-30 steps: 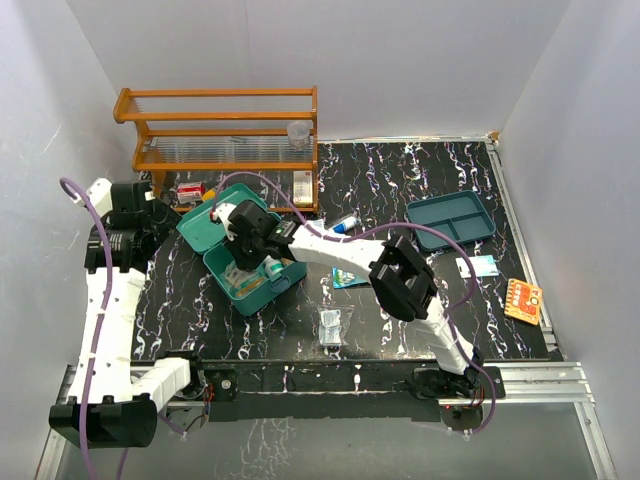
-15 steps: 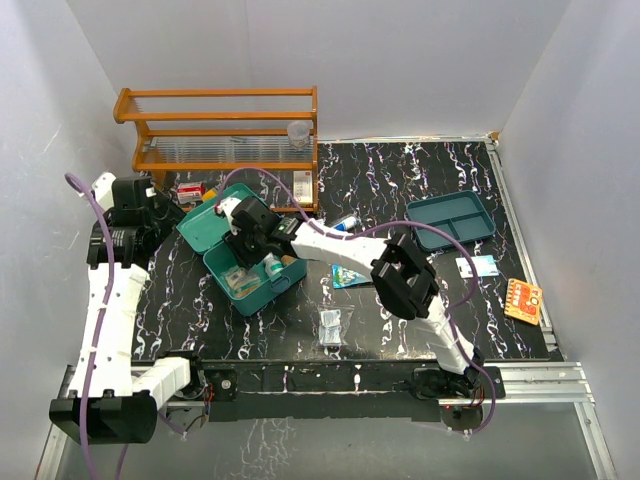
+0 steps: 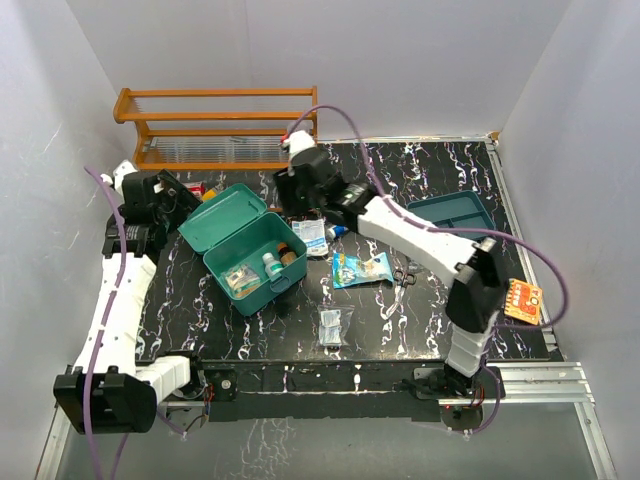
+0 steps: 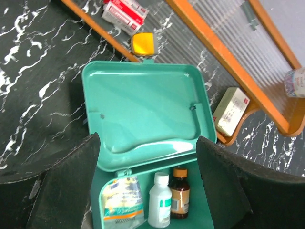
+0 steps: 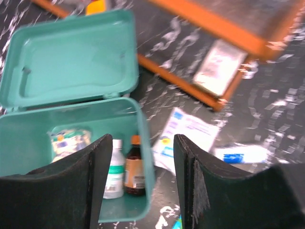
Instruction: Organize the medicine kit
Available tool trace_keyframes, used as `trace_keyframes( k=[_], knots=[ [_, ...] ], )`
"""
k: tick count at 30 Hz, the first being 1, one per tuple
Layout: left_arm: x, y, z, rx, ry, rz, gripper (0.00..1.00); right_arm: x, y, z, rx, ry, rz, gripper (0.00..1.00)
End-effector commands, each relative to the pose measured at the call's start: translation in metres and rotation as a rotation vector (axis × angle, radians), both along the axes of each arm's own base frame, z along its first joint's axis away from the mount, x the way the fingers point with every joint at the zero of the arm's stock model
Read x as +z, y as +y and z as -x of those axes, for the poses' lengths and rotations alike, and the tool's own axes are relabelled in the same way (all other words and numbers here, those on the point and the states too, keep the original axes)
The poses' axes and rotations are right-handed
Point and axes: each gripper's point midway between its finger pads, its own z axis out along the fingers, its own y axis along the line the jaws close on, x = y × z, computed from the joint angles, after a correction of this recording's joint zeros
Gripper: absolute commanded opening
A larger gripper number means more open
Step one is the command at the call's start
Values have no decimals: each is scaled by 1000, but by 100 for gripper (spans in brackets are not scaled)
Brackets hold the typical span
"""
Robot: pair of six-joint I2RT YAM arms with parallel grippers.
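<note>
The medicine kit is a teal box standing open at the left middle, its lid tilted back. Inside are a sachet, a white bottle and a brown bottle. My left gripper is open and empty, left of the lid; its view looks down on the lid and both bottles. My right gripper is open and empty, above the table behind the kit, near the rack. Its view shows the kit, the brown bottle and a white sachet.
An orange wooden rack stands at the back left, with a white box and a red-white box by it. A white sachet, blue tube, colourful packet, blister pack, flat teal divided tray and orange packet lie around.
My right gripper has come up out of the kit and moved back toward the rack, leaving the bottles showing inside. My left gripper shifted slightly back and right.
</note>
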Motion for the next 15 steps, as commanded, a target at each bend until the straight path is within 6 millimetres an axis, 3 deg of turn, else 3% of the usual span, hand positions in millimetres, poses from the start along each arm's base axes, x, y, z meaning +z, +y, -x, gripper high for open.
trace_keyframes(
  k=[1, 6, 10, 15],
  knots=[
    [15, -4, -29, -27, -123, 14, 81, 38, -66, -21, -254, -124, -20, 54],
    [7, -11, -45, -60, -132, 40, 81, 14, -115, -21, -401, -88, 11, 59],
    [5, -15, -52, -118, -109, 16, 81, -22, -139, -12, -445, 9, 28, 64],
    [-6, -20, -37, -236, -5, -55, 82, -70, -160, 0, -517, 146, 52, 67]
  ],
)
